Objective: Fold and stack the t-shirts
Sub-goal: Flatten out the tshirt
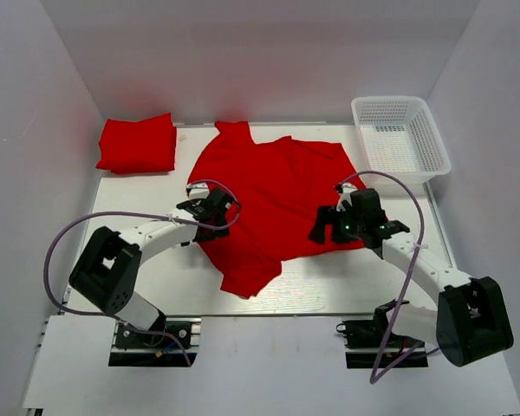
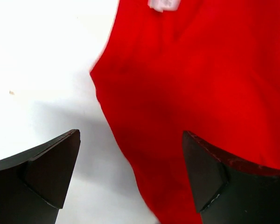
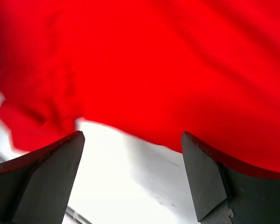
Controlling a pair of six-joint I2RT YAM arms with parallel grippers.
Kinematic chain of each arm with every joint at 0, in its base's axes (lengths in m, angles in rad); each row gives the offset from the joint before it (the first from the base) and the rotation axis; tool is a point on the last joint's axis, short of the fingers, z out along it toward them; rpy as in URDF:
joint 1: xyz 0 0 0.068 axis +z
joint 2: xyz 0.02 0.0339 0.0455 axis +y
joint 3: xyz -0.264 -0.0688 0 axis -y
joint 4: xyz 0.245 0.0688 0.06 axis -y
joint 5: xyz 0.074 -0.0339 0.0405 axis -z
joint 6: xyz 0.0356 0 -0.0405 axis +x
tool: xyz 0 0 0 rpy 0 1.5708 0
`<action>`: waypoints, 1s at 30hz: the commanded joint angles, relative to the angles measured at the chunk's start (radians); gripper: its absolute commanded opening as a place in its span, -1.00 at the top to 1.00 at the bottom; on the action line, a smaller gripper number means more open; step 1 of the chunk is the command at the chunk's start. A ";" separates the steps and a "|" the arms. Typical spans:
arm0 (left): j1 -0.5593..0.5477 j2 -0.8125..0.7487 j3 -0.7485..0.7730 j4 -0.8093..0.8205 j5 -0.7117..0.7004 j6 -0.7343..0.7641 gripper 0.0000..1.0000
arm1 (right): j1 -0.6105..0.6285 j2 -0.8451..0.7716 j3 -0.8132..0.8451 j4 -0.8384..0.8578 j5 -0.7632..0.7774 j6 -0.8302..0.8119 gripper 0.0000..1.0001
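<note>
— Where are the t-shirts?
— One red t-shirt (image 1: 277, 186) lies spread and rumpled in the middle of the tabletop (image 1: 347, 290). A folded t-shirt (image 1: 139, 145) sits at 10 o'clock, apart from it.
— And the claws?
— The left claw (image 1: 215, 206) is over the spread shirt's 9 o'clock edge, jaws wide apart, gripping nothing. The right claw (image 1: 328, 227) is at its 4 o'clock edge, likewise open.
— Anything else?
— A white mesh basket (image 1: 401, 139) at 2 o'clock.
</note>
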 commanded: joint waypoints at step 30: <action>0.169 0.136 -0.062 0.235 0.234 0.128 -0.54 | 0.783 0.472 0.254 0.384 -0.027 -0.036 -0.79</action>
